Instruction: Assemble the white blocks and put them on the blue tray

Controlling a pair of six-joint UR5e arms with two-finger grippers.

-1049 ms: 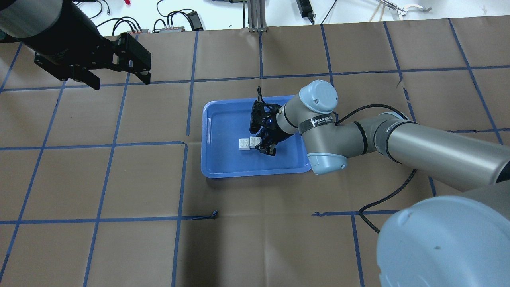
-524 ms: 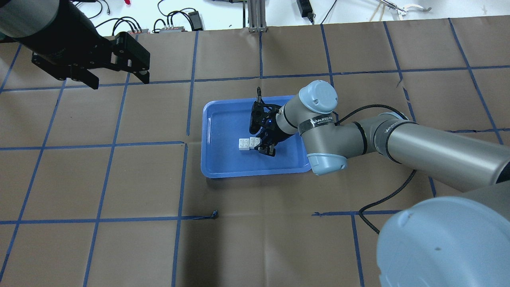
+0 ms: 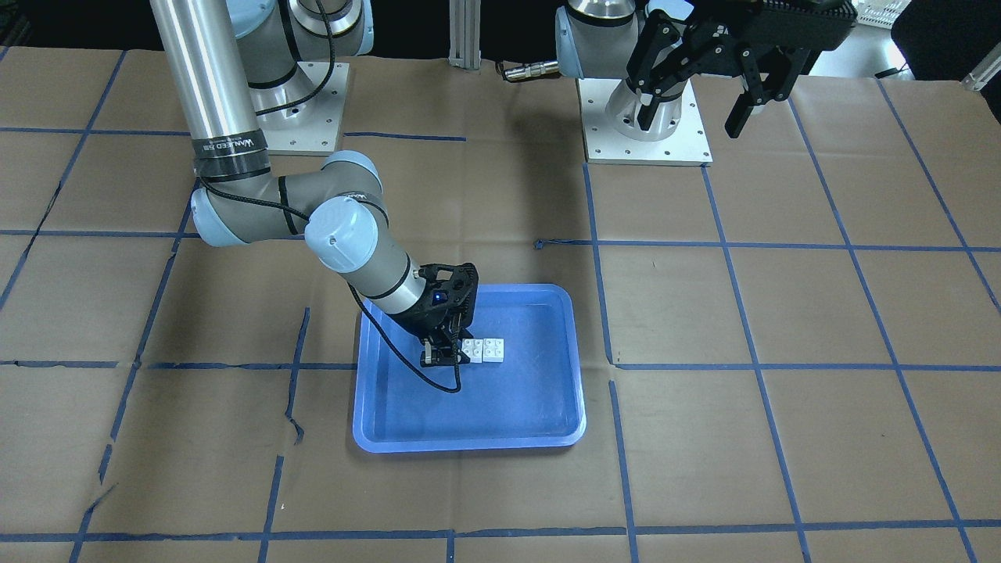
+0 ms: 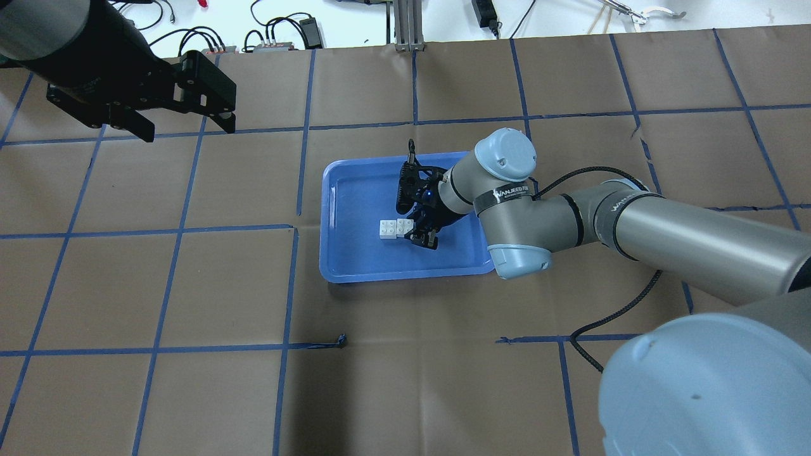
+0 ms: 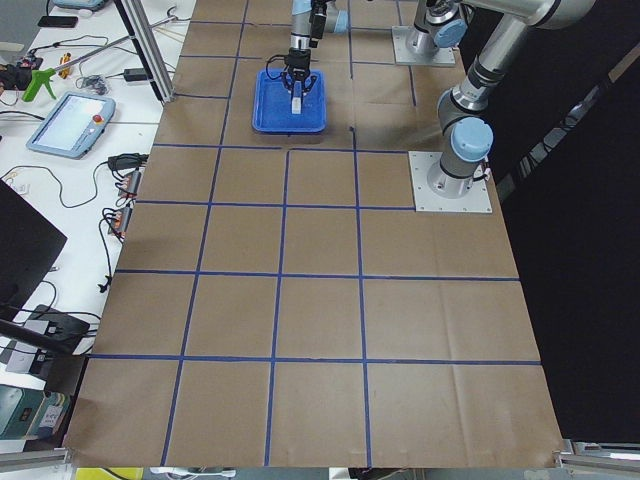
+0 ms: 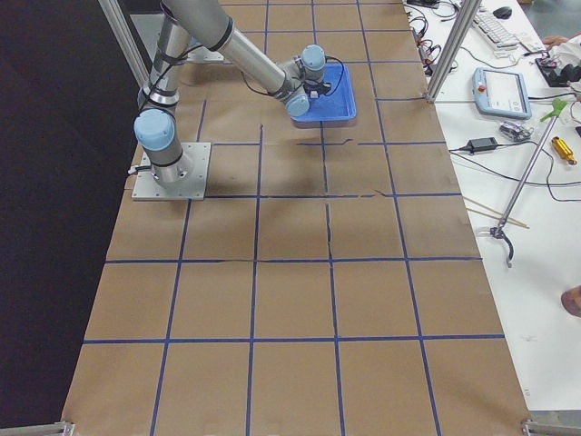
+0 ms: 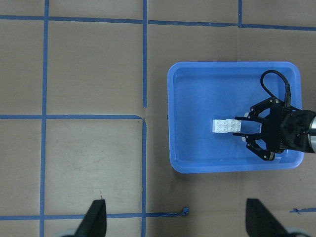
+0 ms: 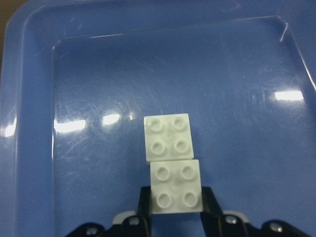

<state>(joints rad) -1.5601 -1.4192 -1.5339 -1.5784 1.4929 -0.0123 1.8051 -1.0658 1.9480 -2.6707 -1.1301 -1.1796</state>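
Note:
Two white blocks [image 4: 394, 228] lie edge to edge on the floor of the blue tray [image 4: 329, 190]. They also show in the front view [image 3: 483, 350] and the left wrist view [image 7: 226, 126]. In the right wrist view the near block [image 8: 176, 185] slightly overlaps the far block [image 8: 168, 138]. My right gripper [image 4: 410, 229] is low in the tray, and its fingers [image 8: 144, 202] press the near block's sides. My left gripper [image 4: 187, 126] hangs open and empty high over the table's far left, away from the tray.
The brown paper table cover carries a grid of blue tape lines [image 4: 298, 183]. Cables and tools [image 4: 279, 31] lie beyond the far edge. The right arm's cable [image 4: 621, 310] loops over the table. The two arm bases [image 3: 645, 117] stand at the robot's side.
My left gripper has hardly moved. My right gripper and the blocks have stayed in place.

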